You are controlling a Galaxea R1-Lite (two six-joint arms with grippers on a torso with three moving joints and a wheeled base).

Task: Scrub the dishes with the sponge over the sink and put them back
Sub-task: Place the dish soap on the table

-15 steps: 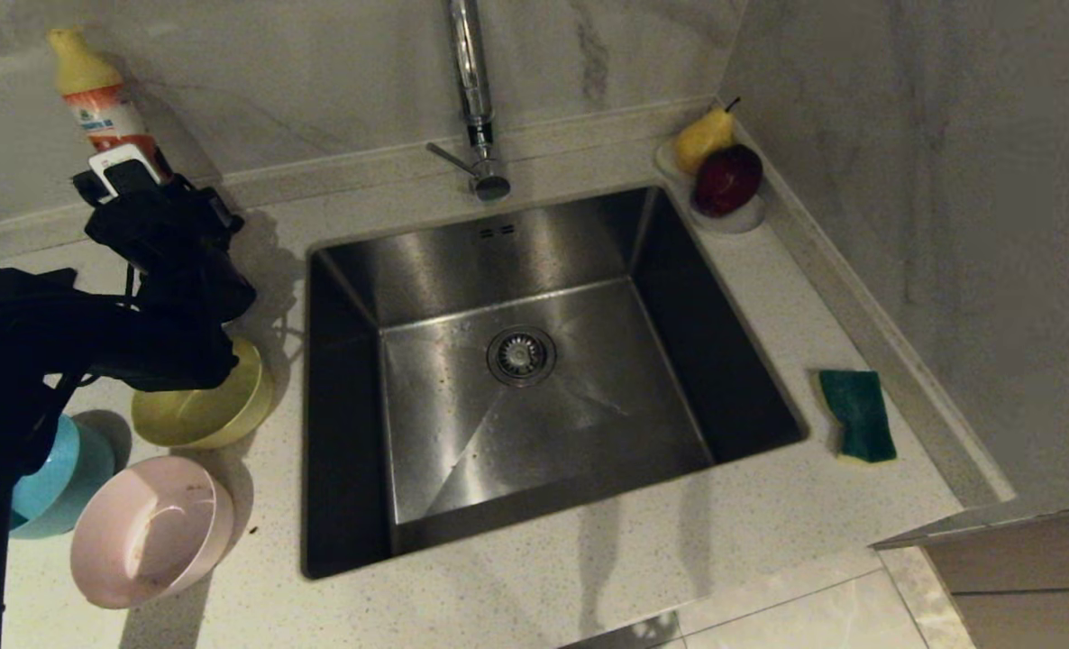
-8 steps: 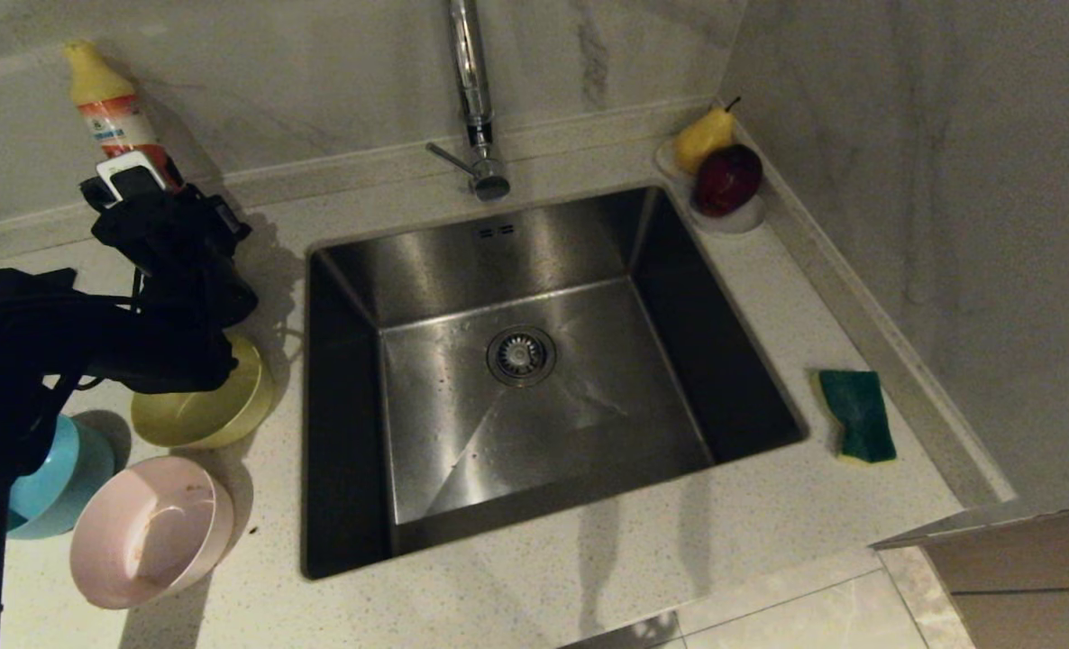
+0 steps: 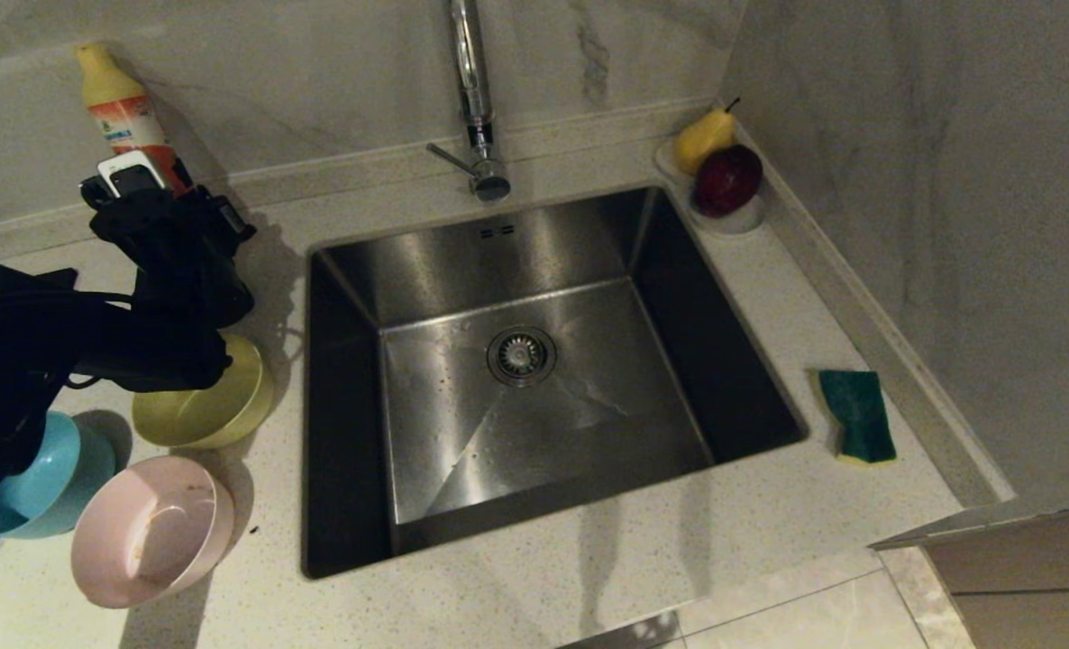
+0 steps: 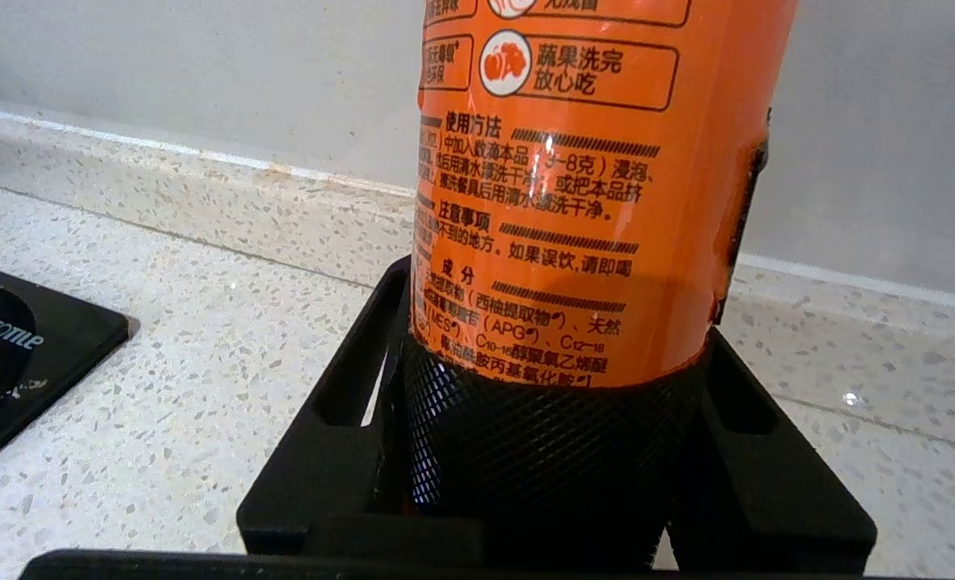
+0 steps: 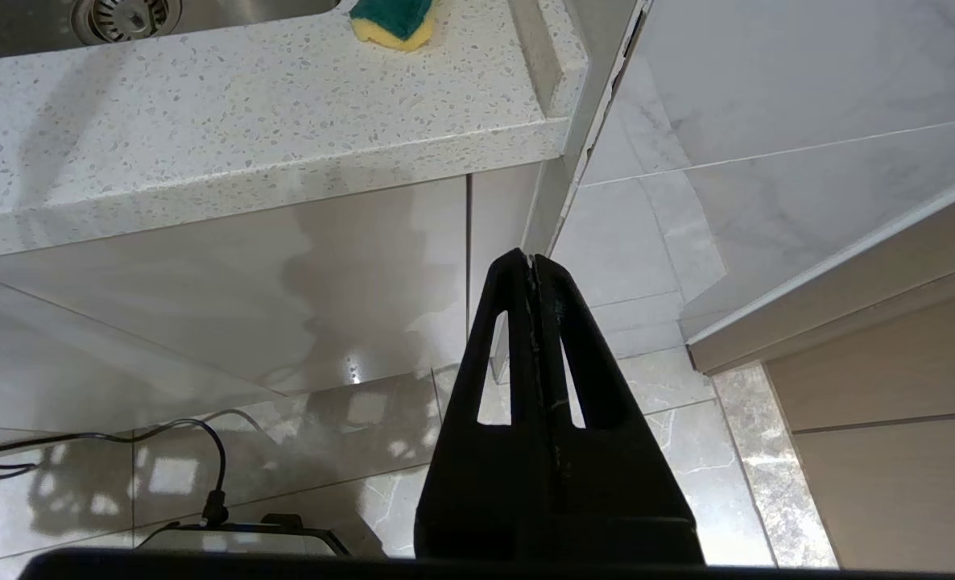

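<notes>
Left of the sink [image 3: 534, 361], the left gripper [image 4: 554, 435] has its fingers [image 4: 349, 419] clamped on the orange detergent bottle [image 4: 590, 193], which now stands a little more upright than before. 3 bowls, yellow [image 3: 214, 406], blue [image 3: 43, 482] and pink [image 3: 151, 532], sit below the arm; the sponge [image 3: 857, 415] lies on the bench [image 3: 769, 523] right of the sink, nearer than a fruit dish [image 3: 724, 171]. The right gripper [image 5: 532, 266] is held in front of the bench edge, fingers together.
</notes>
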